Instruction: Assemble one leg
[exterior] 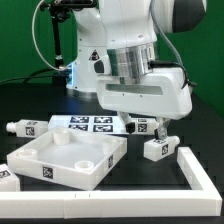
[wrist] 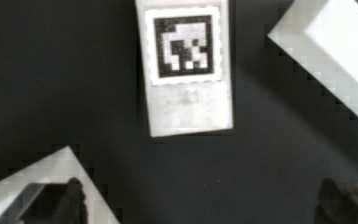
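We find the tool [exterior: 161, 131] open, its fingers [wrist: 43, 205] spread wide and holding nothing. The leg [exterior: 153, 149] lies on the black worktop [exterior: 135, 195] just below the tool, near the L-bar [exterior: 197, 172].

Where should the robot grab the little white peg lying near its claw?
The short white plastic leg with a square marker tag lies flat on the black table. It is probably best to grip across its two long sides, near the middle, coming straight down from above. The open gripper is spread wider than the leg, so it should fit.
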`<state>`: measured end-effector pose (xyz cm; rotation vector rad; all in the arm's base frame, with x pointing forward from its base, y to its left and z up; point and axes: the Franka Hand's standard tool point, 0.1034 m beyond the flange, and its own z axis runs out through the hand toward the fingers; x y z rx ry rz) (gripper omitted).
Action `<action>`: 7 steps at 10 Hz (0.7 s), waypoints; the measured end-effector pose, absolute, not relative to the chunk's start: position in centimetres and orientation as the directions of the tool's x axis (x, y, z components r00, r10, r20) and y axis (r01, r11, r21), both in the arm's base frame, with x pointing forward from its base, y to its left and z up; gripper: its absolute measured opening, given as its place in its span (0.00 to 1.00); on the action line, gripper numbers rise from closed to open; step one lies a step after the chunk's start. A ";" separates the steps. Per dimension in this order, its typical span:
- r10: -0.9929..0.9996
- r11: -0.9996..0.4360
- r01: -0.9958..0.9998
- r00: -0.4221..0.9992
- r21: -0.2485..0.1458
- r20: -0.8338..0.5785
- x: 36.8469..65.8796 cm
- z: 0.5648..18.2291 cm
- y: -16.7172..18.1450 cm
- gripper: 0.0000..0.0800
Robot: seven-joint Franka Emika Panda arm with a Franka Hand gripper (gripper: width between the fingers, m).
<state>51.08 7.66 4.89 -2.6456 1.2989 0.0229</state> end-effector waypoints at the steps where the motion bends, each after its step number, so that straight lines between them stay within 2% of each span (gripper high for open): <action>1: -0.799 -0.571 -0.807 0.589 -0.152 -0.124 50.4 4.3 8.4 0.81; 5: -0.804 -0.565 -0.817 0.577 -0.118 -0.142 49.0 1.3 9.1 0.81; 7: -0.801 -0.571 -0.814 0.580 -0.104 -0.148 48.6 0.8 10.6 0.81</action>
